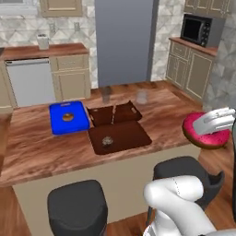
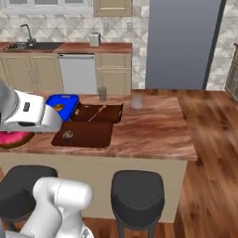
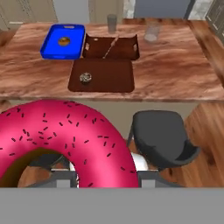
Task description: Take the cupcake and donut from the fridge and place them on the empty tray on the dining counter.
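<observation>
Fridge [image 1: 123,41]: tall grey block at the far wall, doors shut, between the beige cabinets.
Tabletop [image 1: 46,147]: long reddish-brown plank top on a pale base, in front of the fridge; two dark stools [image 1: 77,205] on the near side.
Tray [image 1: 124,138]: flat dark brown rectangle near the middle of the tabletop, close to the near edge.
Blue tray [image 1: 57,120]: left of the brown tray, just beside it; a plain brown ring pastry [image 1: 67,116] lies in it.
Second brown tray [image 1: 115,113]: farther back, touching or almost touching the far edge of the tray; a thin stick-like thing lies across it.
Glasses: one darker [image 1: 106,94], one clear [image 1: 141,97], standing at the far side of the tabletop.
Donut [image 1: 203,133]: pink-red with dark sprinkles, up in the air to the right of the tabletop's near edge, well apart from the tray.
Hand [image 1: 216,123]: closed around the donut; the fingertips themselves show on either side of the ring's dough in the hand view.
Cupcake [image 1: 107,140]: small, dark with a greyish top, upright on the tray, left of its middle.
</observation>
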